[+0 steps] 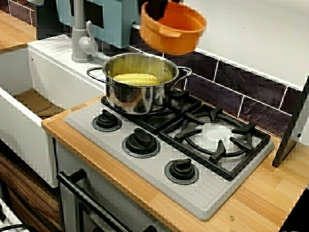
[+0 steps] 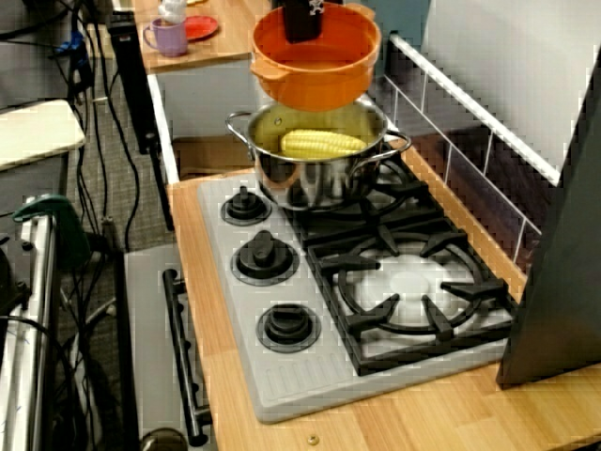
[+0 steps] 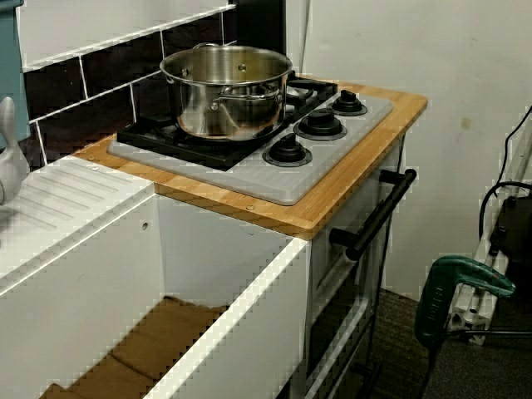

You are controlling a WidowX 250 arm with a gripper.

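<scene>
My black gripper point(image 1: 157, 8) comes in from the top edge and is shut on the far rim of an orange bowl point(image 1: 174, 34). The bowl hangs tilted in the air, just above and behind a steel pot point(image 1: 140, 89). The pot stands on the stove's back-left burner and holds a yellow corn cob point(image 1: 136, 79). In the view from the stove's end, the gripper point(image 2: 302, 21) grips the orange bowl point(image 2: 315, 66) directly over the pot point(image 2: 324, 174) and the corn point(image 2: 321, 143). The view from the sink side shows only the pot point(image 3: 229, 100); bowl and gripper are out of frame.
The grey stove top point(image 1: 203, 193) has an unoccupied burner grate point(image 1: 217, 137) and three black knobs point(image 1: 141, 141) along its front. A grey faucet point(image 1: 79, 34) and white sink point(image 1: 29, 101) lie left. A dark panel point(image 1: 292, 130) leans at the right. An oven handle point(image 3: 378, 212) runs below.
</scene>
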